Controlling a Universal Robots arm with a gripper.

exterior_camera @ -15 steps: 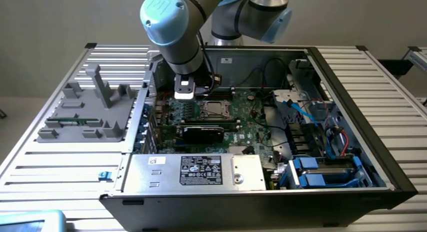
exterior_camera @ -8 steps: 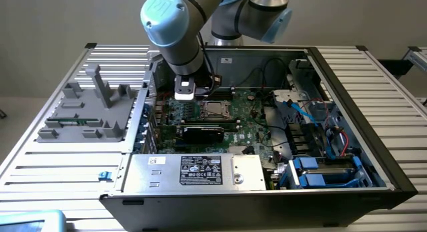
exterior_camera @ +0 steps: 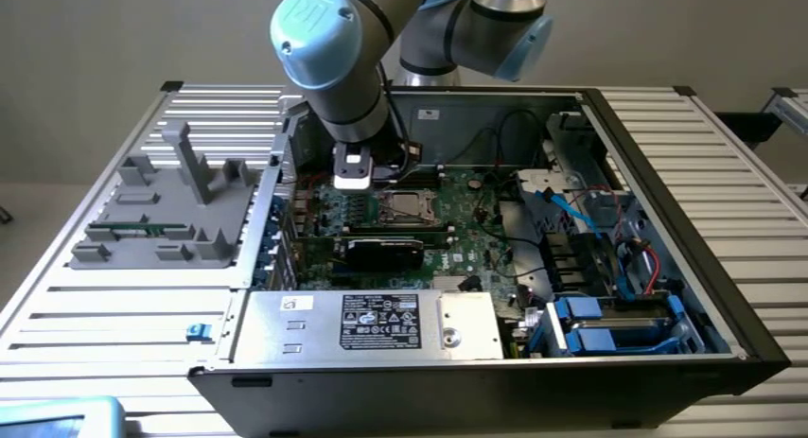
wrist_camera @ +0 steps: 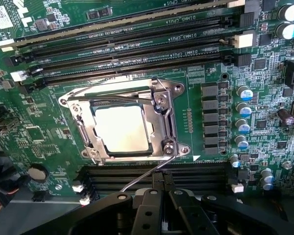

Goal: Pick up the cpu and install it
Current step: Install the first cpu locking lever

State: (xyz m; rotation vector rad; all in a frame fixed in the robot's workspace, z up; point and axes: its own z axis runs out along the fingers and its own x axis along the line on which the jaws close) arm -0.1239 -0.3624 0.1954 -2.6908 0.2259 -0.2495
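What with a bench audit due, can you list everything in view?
cpu: one, silver, lying in the socket.
socket: one, metal-framed, on the motherboard.
motherboard: one, green, inside the case.
card: one, black, beside the socket.
power supply: one, silver, case's near edge.
case: one, black, open, on the table.
holder: one, grey, exterior view's left of the case.
table: one, silver slats, under everything.
arm: one, grey and blue, over the case.
gripper: one, black, shut, close to the socket.

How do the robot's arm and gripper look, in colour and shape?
The arm is built of round silver-grey tubes with light blue joint caps, one bearing a pale logo. The gripper is black, with round screw heads on its body.
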